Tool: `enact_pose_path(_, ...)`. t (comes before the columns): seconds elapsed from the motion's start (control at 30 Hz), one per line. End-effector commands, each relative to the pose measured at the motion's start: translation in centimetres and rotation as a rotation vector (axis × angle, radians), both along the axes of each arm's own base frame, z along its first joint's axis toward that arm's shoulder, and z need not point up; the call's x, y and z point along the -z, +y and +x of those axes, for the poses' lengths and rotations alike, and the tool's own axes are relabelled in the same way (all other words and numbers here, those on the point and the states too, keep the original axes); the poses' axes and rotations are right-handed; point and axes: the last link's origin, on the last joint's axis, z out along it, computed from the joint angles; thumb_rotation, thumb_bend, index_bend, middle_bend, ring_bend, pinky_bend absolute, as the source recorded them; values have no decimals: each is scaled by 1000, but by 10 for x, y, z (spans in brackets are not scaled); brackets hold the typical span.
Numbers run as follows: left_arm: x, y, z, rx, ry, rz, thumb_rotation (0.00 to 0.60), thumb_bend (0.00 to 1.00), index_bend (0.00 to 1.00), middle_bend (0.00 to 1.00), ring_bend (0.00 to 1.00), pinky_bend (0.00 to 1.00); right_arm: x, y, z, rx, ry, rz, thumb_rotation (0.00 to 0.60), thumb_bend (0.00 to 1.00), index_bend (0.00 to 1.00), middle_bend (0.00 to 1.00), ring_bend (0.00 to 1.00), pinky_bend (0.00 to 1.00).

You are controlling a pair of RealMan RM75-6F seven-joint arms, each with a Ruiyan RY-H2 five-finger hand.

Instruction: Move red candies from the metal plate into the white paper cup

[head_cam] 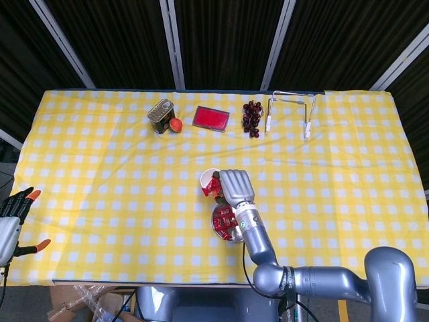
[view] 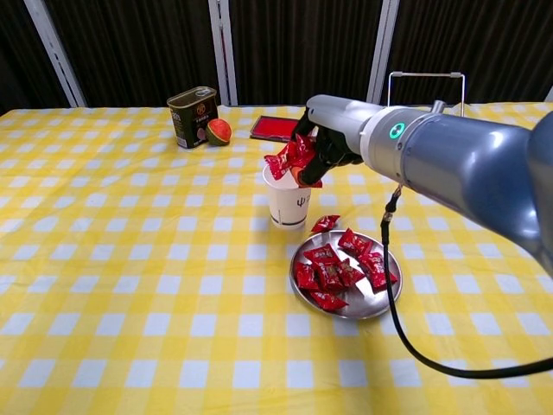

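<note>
Right hand (view: 324, 138) clamped on a bunch of red candies (view: 291, 157), poised directly over the mouth of the white paper cup (view: 288, 201), near the middle of the table toward its front edge. Just beside the cup, on the front-right side, metal plate (view: 380, 298) carrying the remaining candies (view: 339, 266); one stray candy (view: 325, 224) on the yellow checked cloth (view: 130, 259) between cup and plate. Along the back edge, left to right: olive tin (view: 191, 116) with small red-and-green fruit (view: 219, 131) touching it, flat red box (view: 282, 128), cluster of dark grapes (head_cam: 252, 117), bent wire rack (view: 423, 104). Left hand (head_cam: 15, 221) off the table's front-left corner, fingers spread and holding nothing.
</note>
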Motion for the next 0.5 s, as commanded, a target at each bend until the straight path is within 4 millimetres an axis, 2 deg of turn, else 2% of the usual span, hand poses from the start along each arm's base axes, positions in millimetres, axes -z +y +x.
enact_pose_path(0.03, 0, 0, 0, -5, -4, -1, 600, 19, 0, 0, 0, 0, 7, -2, 3, 2, 3, 12, 600, 603, 683, 865, 931, 1000)
enact_pose_path(0.5, -1, 1, -1, -20, -17, -10, 600, 19, 0, 0, 0, 0, 19, -11, 11, -1, 2, 12, 600, 604, 630, 865, 931, 1000)
